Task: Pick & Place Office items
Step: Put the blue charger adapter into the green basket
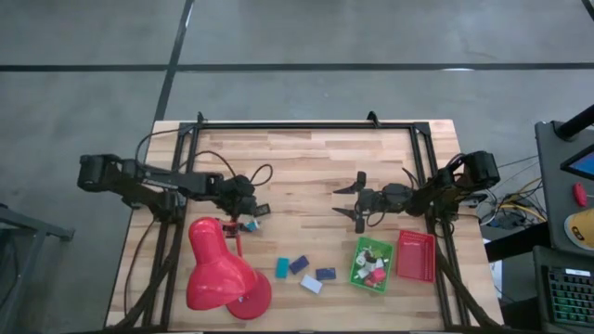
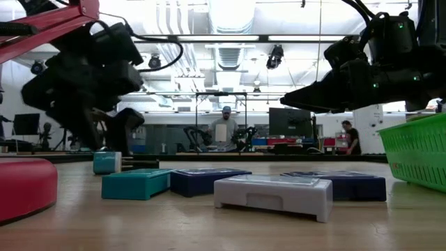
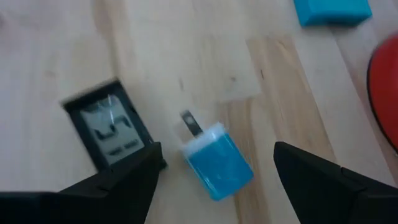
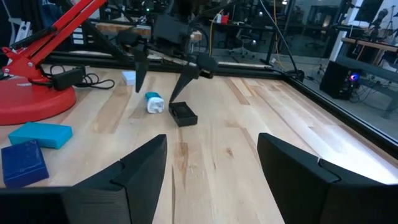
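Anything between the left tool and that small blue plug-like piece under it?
Nothing visible. The left tool hangs open above the small blue plug-like piece, fingers either side. A small black display block lies beside it, just outside one finger.

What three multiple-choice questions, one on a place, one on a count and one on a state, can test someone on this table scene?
1. Where does the small blue plug-like piece lie?
A. Between the left gripper's open fingers
B. In the green tray
C. On the lamp base

2. How many flat blocks lie loose between the red desk lamp and the green tray?
A. One
B. Four
C. Seven

3. How is the right gripper?
A. Shut on a block
B. Open, holding nothing
C. Inside the red tray

Answers: 1 A, the left wrist view shows it between the fingers. 2 B, teal, two dark blue, white. 3 B, fingers spread above bare wood.
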Action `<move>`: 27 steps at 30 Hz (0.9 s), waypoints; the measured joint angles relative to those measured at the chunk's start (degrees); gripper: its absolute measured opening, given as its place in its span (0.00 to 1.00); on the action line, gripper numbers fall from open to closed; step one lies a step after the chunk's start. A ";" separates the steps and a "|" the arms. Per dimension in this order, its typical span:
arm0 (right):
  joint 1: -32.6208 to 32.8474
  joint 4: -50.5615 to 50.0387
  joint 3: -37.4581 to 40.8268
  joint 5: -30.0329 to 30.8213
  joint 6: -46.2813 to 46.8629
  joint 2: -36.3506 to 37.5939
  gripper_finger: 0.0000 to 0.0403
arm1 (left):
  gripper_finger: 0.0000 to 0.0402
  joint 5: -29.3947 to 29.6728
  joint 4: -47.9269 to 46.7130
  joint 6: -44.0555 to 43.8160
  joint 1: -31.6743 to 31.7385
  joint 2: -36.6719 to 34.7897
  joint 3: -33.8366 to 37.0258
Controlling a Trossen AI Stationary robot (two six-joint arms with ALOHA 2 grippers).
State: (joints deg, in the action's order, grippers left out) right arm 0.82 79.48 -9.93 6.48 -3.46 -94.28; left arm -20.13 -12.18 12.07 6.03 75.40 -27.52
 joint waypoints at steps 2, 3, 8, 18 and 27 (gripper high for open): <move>0.00 0.00 0.00 0.00 0.00 0.00 0.62 | 0.79 -0.03 0.44 -0.14 -0.54 0.47 0.50; 0.00 0.00 0.00 0.00 -0.01 0.00 0.62 | 0.79 -0.05 0.78 -0.28 -0.64 0.57 0.67; 0.00 0.02 -0.04 0.00 0.00 0.00 0.64 | 0.79 -0.47 1.50 -1.24 -0.77 0.82 0.84; 0.01 0.01 -0.04 0.00 0.00 0.00 0.61 | 0.79 0.31 2.35 -1.10 -1.70 0.84 0.93; 0.00 0.02 -0.02 0.00 0.00 0.00 0.63 | 0.76 1.53 8.29 0.82 -1.70 5.22 0.84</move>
State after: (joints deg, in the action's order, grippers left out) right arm 0.82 79.50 -9.96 6.48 -3.46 -94.28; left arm -18.60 -3.89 12.88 4.34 80.62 -26.67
